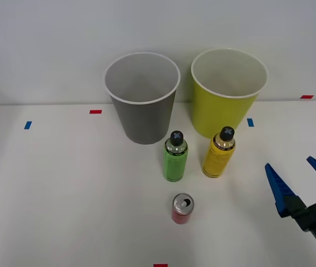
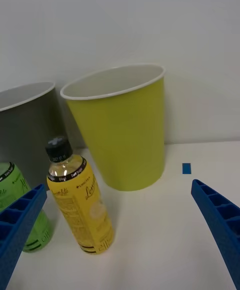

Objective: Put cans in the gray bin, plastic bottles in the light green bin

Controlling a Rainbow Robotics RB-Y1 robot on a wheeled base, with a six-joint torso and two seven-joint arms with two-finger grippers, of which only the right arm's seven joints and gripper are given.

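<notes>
The gray bin [image 1: 142, 100] and the light green bin [image 1: 226, 94] stand side by side at the back of the white table. In front of them stand two black-capped plastic bottles, a green one [image 1: 175, 157] and a yellow one [image 1: 219, 153]. A red can [image 1: 182, 208] with a silver top stands nearer the front. My right gripper [image 1: 301, 181] is open at the right, apart from the yellow bottle, nothing between its blue fingers. In the right wrist view the yellow bottle [image 2: 80, 200] stands close ahead, with the green bottle [image 2: 20, 205], light green bin [image 2: 122, 130] and gray bin [image 2: 27, 120] around it.
Small red tape marks [image 1: 95, 112] and blue tape marks [image 1: 250, 122] lie on the table [image 1: 63, 194]. A pale wall rises right behind the bins. Open tabletop stretches left of the bottles and around the can.
</notes>
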